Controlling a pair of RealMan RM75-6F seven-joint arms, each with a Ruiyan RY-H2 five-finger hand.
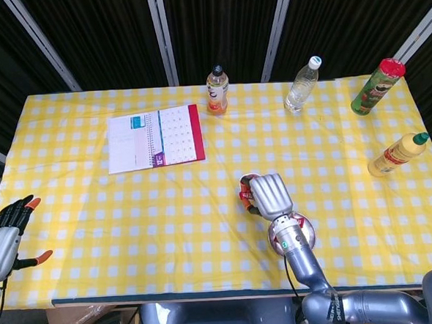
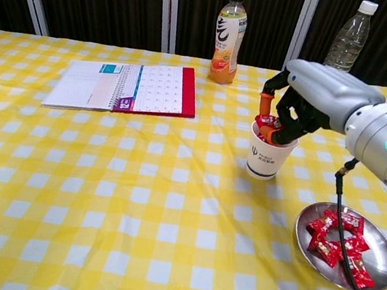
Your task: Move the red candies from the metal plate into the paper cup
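A white paper cup point(image 2: 268, 157) with red candies inside stands mid-table. My right hand point(image 2: 310, 96) hovers over its rim and pinches a red candy point(image 2: 266, 121) in orange-tipped fingertips just above the opening. In the head view the right hand point(image 1: 269, 194) hides most of the cup. The metal plate point(image 2: 378, 242) lies to the cup's right, nearer the front edge, with several red candies point(image 2: 336, 241) on it. The forearm covers much of the plate point(image 1: 307, 232) in the head view. My left hand point(image 1: 3, 238) hangs off the table's left edge, fingers apart and holding nothing.
A calendar notebook point(image 2: 125, 86) lies at the back left. An orange drink bottle point(image 2: 228, 36) and a clear water bottle point(image 2: 341, 51) stand along the back edge. At the right are a green can point(image 1: 377, 86) and a yellow squeeze bottle point(image 1: 397, 154).
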